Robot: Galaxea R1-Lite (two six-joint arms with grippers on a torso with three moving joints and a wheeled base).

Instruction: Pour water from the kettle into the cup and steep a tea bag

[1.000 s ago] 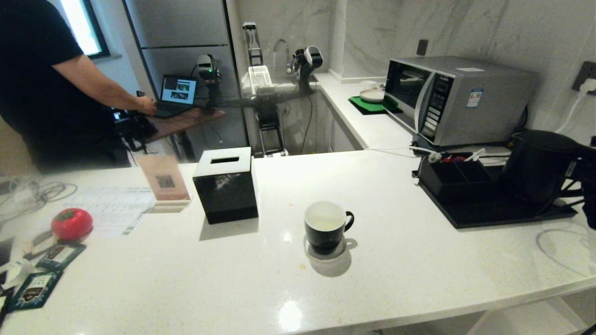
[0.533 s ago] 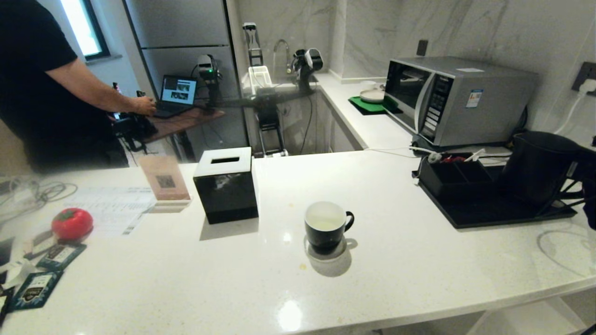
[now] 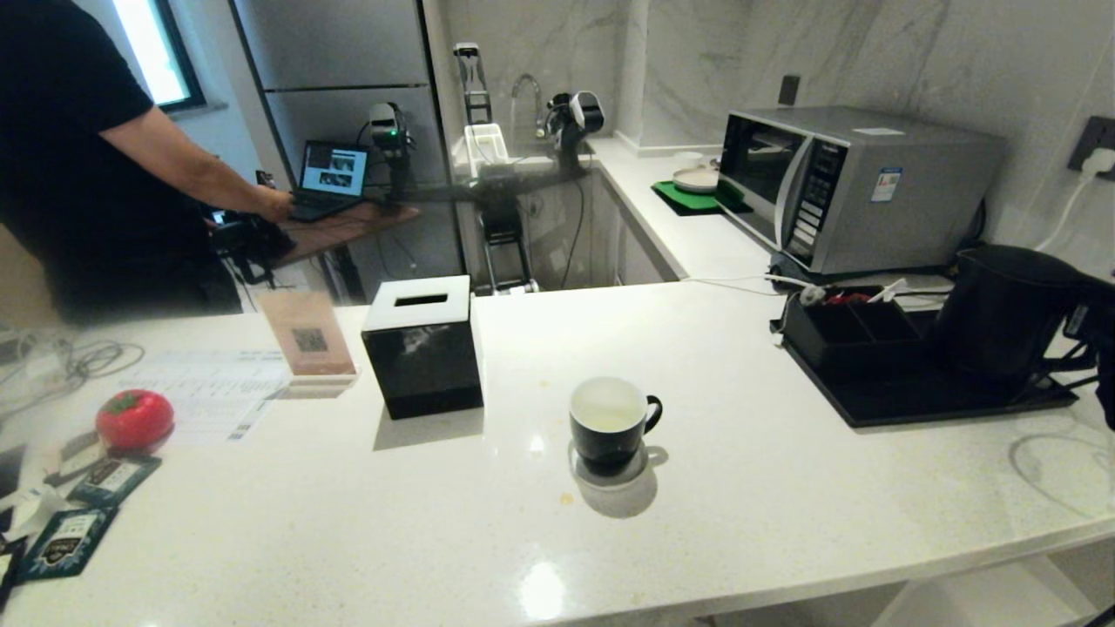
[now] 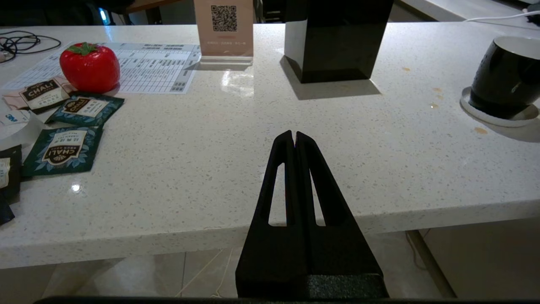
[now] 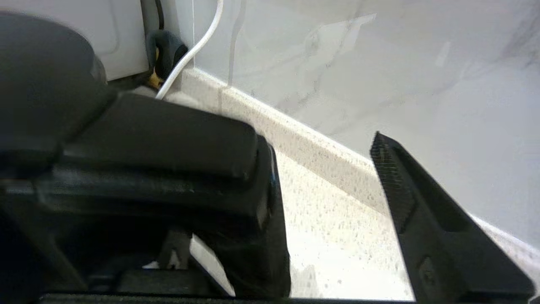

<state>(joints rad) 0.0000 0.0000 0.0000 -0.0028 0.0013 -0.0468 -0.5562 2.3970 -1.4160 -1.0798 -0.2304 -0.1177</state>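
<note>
The kettle [image 3: 1006,309], tall, matte black and slightly tapered, is seen in the head view standing at the right end of a low black tray [image 3: 915,396] on the white counter [image 3: 740,522], in front of the microwave [image 3: 858,187]. Its loop handle faces the counter's right edge, where the right gripper [image 3: 1099,348] is only partly in view just beside the handle; whether they touch cannot be told. The cup [image 3: 610,422], glossy black with a white inside and a small ear handle turned to the right, is set on a round coaster near the middle of the counter, well apart from the kettle. A pale pool of water [image 3: 605,421] is seen low inside it. A black tissue box [image 3: 422,346] stands to its left. A person in a dark shirt [image 3: 78,157] is seen at the far left, reaching towards a laptop.

In the left wrist view, the left gripper [image 4: 294,137] is held at the counter's near edge with its fingers pressed together on nothing. The cup [image 4: 506,76] is shown on its coaster beyond, and teal sachets [image 4: 63,147] lie beside a red tomato-shaped object [image 4: 89,66].

In the right wrist view, the right gripper [image 5: 329,169] is seen with its fingers spread wide; the kettle's handle [image 5: 168,139] lies against one finger, and the other finger [image 5: 422,202] stands clear of it.
</note>
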